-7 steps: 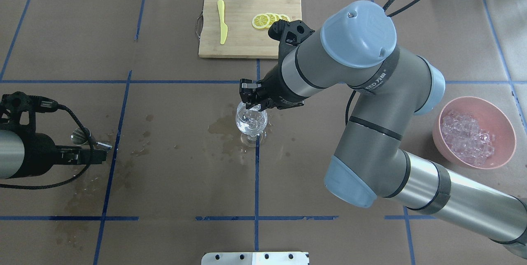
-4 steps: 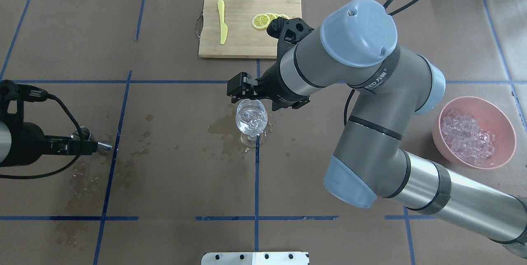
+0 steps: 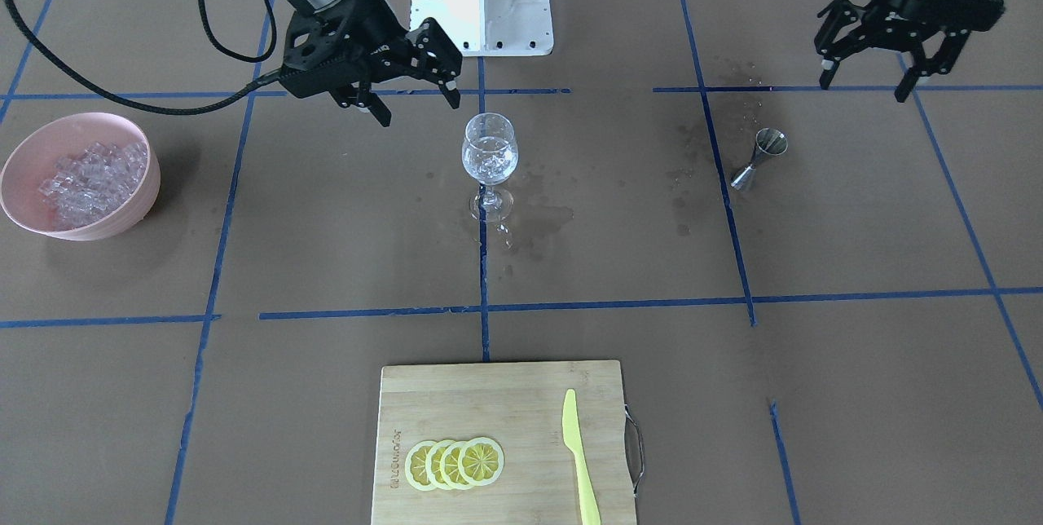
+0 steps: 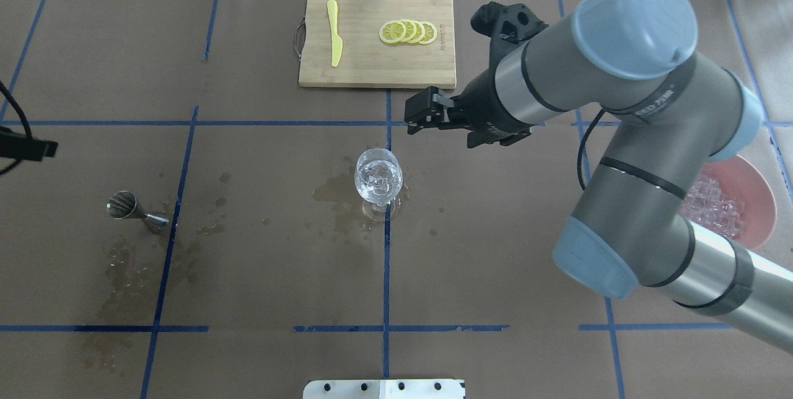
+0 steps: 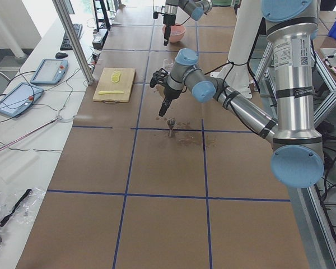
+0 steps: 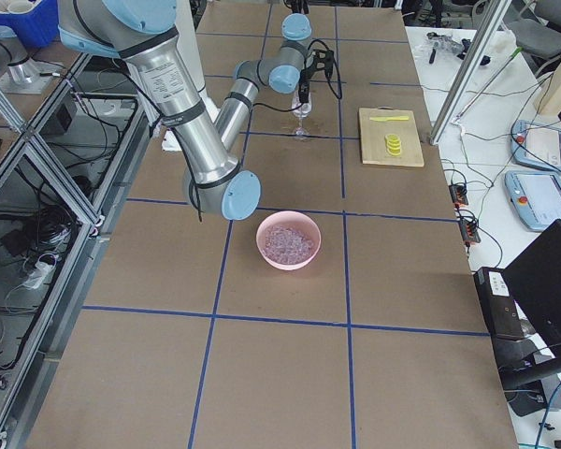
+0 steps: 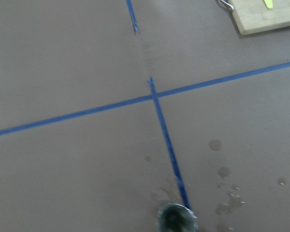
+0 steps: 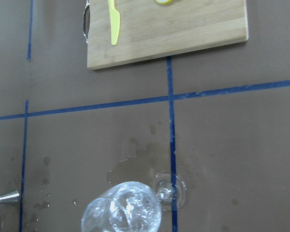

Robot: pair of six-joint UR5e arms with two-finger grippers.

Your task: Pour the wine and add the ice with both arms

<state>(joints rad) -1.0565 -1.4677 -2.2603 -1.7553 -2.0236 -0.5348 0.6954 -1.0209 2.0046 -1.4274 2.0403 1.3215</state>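
Observation:
A stemmed wine glass [image 3: 490, 154] stands at the table's middle, also in the overhead view [image 4: 378, 179] and the right wrist view [image 8: 123, 212]. It holds clear ice cubes; I cannot tell the wine apart from them. My right gripper [image 3: 417, 108] hangs open and empty, raised beside the glass on the bowl's side [image 4: 416, 117]. My left gripper [image 3: 864, 89] is open and empty, raised and well apart from a steel jigger [image 3: 758, 156]. The jigger stands upright on the wet table top.
A pink bowl [image 3: 24, 207] heaped with ice cubes sits on my right, half hidden by the right arm in the overhead view [image 4: 765, 201]. A bamboo cutting board [image 3: 489, 403] holds lemon slices [image 3: 455, 462] and a yellow knife [image 3: 580, 460]. Wet stains [image 3: 542, 219] surround the glass.
My right gripper opened and drew away from above the glass, toward my right. My left gripper pulled back from the jigger to the overhead view's left edge. The jigger stayed put.

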